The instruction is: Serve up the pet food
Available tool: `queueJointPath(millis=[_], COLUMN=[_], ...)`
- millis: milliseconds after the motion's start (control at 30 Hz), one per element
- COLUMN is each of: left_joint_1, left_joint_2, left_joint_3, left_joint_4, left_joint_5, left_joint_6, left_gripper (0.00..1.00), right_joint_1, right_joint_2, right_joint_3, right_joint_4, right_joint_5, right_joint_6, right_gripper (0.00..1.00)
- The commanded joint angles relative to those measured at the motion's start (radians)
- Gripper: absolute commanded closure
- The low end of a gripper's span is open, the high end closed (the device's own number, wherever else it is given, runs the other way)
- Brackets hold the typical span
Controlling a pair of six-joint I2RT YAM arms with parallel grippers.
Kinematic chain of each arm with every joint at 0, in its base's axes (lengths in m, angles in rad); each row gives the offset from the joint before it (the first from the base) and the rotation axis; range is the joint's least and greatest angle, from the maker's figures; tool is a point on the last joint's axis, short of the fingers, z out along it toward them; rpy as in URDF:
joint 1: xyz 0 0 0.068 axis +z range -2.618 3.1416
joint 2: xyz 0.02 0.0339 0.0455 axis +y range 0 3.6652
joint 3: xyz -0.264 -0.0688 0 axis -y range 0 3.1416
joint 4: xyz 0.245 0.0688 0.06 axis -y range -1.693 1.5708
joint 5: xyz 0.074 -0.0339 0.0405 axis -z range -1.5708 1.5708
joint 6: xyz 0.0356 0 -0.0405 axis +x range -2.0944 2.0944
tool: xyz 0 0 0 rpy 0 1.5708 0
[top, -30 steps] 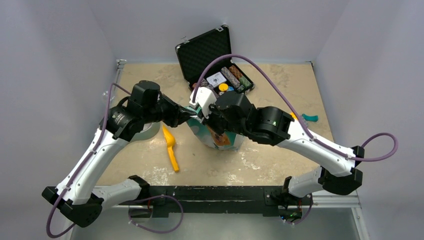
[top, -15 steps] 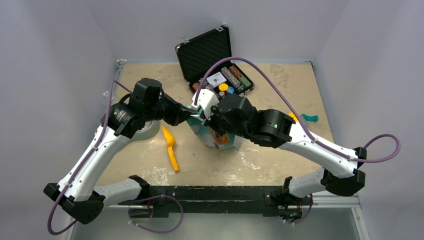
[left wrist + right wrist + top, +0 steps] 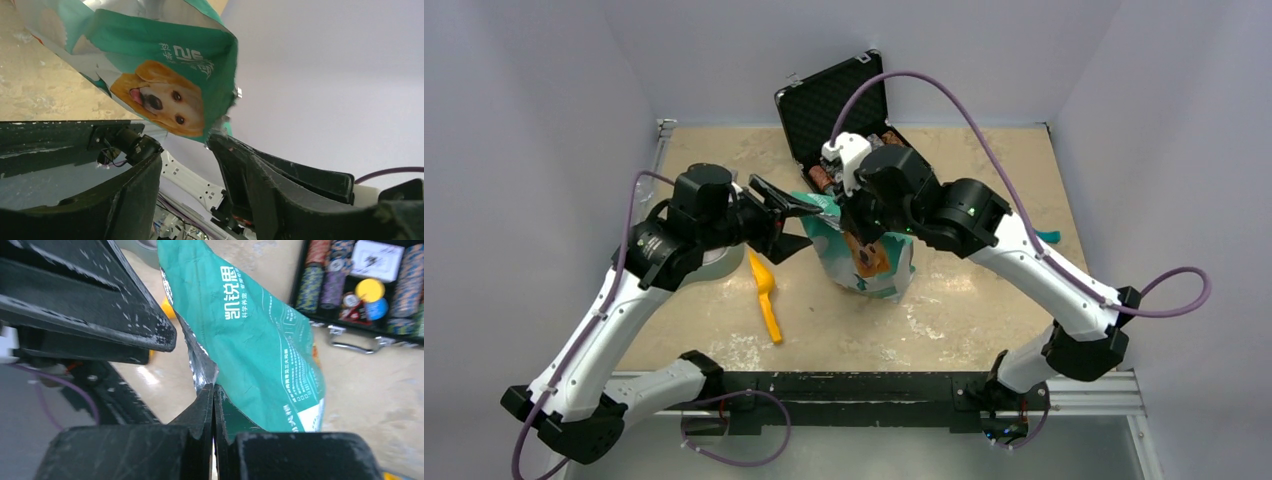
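Sandy tabletop (image 3: 984, 300), grey walls all round. Nearest lies a yellow scoop (image 3: 767, 297), then mid-table the teal pouch (image 3: 876, 265) of pet food. It looks soft, crinkly and slippery, and is best pinched at its top edge. I can't quite tell whether it rests on the table. The right gripper (image 3: 212, 390) is clamped on that edge, while the left gripper (image 3: 185, 145) gapes empty just beside it. Close behind, an open case (image 3: 834, 100) of poker chips (image 3: 320, 282) crowds any tipping.

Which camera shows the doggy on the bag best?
The left wrist view: the dog face sits large, eyes and tongue clear. The top view shows only a small orange patch. The right wrist view shows the bag, lettered side, no dog.
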Motion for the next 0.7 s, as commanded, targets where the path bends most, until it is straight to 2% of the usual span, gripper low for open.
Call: queueJointPath(millis=[0, 100, 133, 267, 333, 433, 600, 667], left_joint_1=[-0.002, -0.003, -0.004, -0.024, -0.038, -0.064, -0.083, -0.09], left_joint_2=[0.017, 0.032, 0.036, 0.022, -0.004, -0.04, -0.045, -0.055], left_joint_3=[-0.043, -0.027, -0.021, -0.043, -0.096, -0.181, -0.18, -0.165], left_joint_4=[0.113, 0.165, 0.19, 0.316, 0.421, 0.595, 0.567, 0.493], left_joint_5=[0.058, 0.051, 0.053, 0.059, 0.072, 0.072, 0.072, 0.062], left_joint_6=[-0.032, -0.008, 0.008, 0.06, 0.066, 0.045, 0.066, 0.061], left_gripper=[0.33, 0.34, 0.38, 0.43, 0.42, 0.34, 0.28, 0.36], right_joint_1=[-0.1, -0.173, -0.185, -0.219, -0.233, -0.251, -0.259, -0.26], right_joint_2=[-0.077, -0.118, -0.12, -0.112, -0.105, -0.099, -0.09, -0.091], right_joint_3=[-0.032, -0.076, -0.073, -0.051, -0.048, -0.055, -0.043, -0.047], right_joint_4=[0.005, 0.043, 0.046, 0.043, 0.044, 0.052, 0.048, 0.05], right_joint_5=[-0.241, -0.403, -0.435, -0.489, -0.505, -0.53, -0.522, -0.514], right_joint_6=[0.239, 0.322, 0.342, 0.401, 0.424, 0.447, 0.446, 0.443], right_gripper=[1.0, 1.0, 1.0, 1.0, 1.0, 1.0, 1.0, 1.0])
